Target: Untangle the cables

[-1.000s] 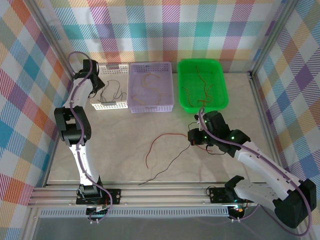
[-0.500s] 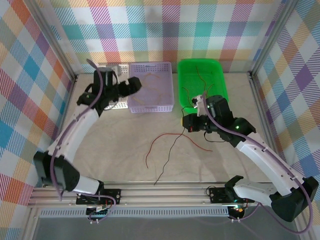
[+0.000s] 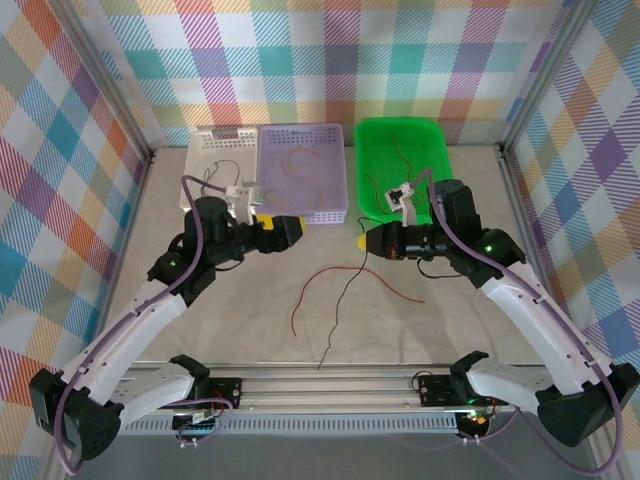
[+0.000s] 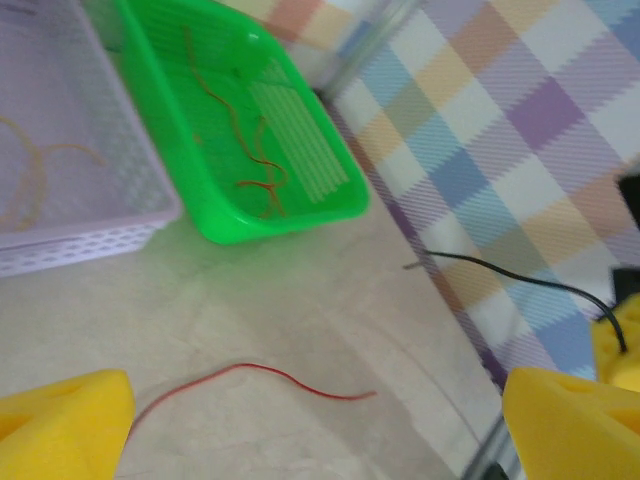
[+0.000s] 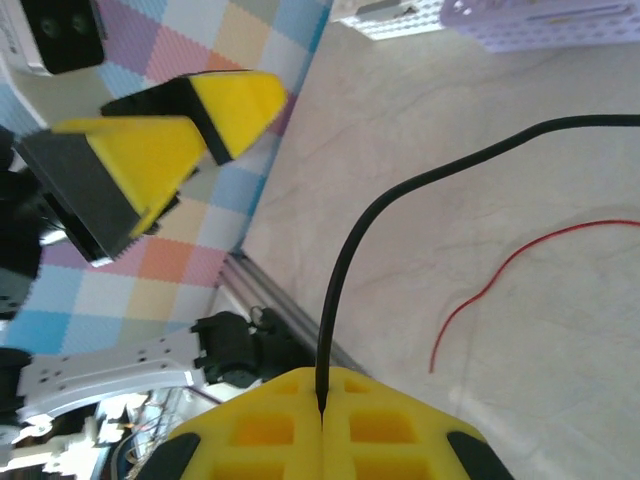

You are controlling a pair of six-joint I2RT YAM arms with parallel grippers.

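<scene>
Now, right gripper (image 5: 322,402) pinching one black cable (image 5: 345,262), left gripper (image 3: 281,231) wide, one red cable (image 3: 309,290) loose

I count three baskets along the far side: one white basket (image 3: 222,133), one lilac basket (image 3: 303,213), one green basket (image 3: 400,123). Loose on the table (image 3: 220,320) is one red wire (image 3: 318,277).

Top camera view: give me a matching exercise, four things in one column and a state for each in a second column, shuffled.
1. green tray
2. purple basket
3. long black wire
4. left hand

A. open
B. holds an orange wire
C. pinched in the right hand
D. holds red wires

Pairs: 1-D, 2-B, 3-C, 4-A
</scene>
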